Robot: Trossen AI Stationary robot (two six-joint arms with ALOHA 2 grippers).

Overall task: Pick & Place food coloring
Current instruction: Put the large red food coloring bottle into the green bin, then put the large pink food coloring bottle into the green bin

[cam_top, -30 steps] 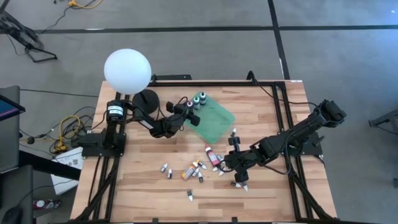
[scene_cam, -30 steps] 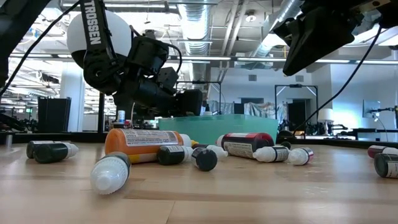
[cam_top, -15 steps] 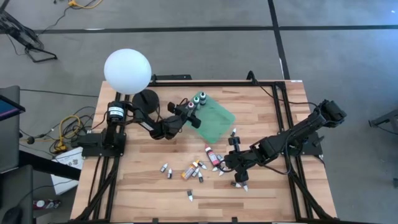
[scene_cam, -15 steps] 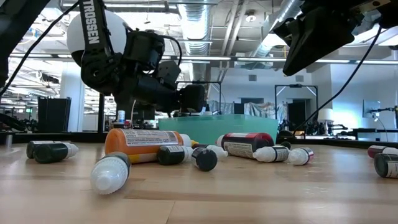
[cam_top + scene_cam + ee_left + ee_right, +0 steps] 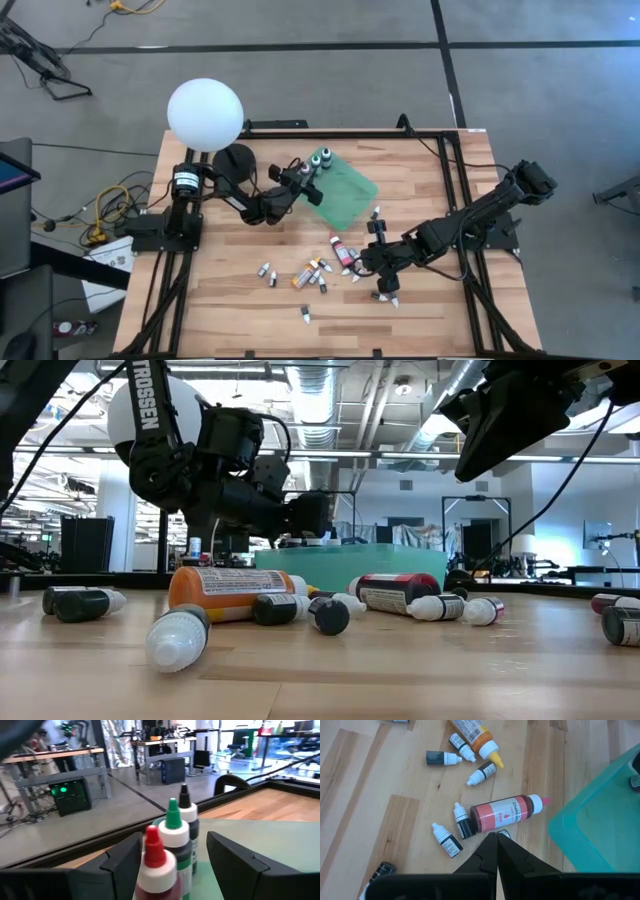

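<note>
Standing upright at the green tray's (image 5: 345, 195) far corner, three bottles (image 5: 172, 845) were in place, the red-capped bottle (image 5: 154, 865) nearest your left gripper (image 5: 300, 180), whose fingers stood spread either side of it and gripped nothing. You looked to be at the release step. Most food coloring (image 5: 318, 272) lay loose on the table (image 5: 230, 300), a pink bottle (image 5: 505, 812) just beyond your right gripper (image 5: 496, 842), pinched shut and empty. Next called for opening it over that bottle.
</note>
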